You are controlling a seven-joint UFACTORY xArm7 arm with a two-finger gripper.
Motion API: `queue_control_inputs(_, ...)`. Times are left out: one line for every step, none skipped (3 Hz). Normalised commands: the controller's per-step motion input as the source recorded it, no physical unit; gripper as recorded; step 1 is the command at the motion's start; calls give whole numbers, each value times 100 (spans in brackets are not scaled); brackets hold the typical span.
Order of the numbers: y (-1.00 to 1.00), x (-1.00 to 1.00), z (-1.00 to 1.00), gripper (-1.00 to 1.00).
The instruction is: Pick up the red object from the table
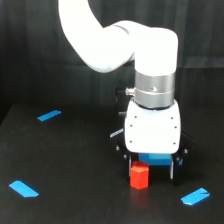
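Low over the black worktop (75, 165), right by the red object (139, 176). Pincer (151, 172) spread wide, one dark finger (129, 167) just to the exterior view's left of the block, the other finger (175, 172) further off to the right. Nothing pinched yet. Red block sitting flat on the worktop, near the front, between the two fingers but closer to the left one. Some blue part (155, 160) showing under the white wrist, just behind the block; hard to tell what it is.

Looks like the step of getting into place around the block, with the grab not yet done. Next, probably: go a touch lower if there is room, slide a little so the block sits in the middle, then squeeze shut and lift straight up.

Blue strips (49, 115) lying here and there on the worktop, well apart from the block. Not to be picked.
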Motion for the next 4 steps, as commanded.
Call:
queue_control_inputs(-17,13,-10,-3)
queue_control_inputs(-15,14,-1,-34)
queue_control_inputs(-1,7,-1,-62)
queue_control_inputs(-18,19,-7,-78)
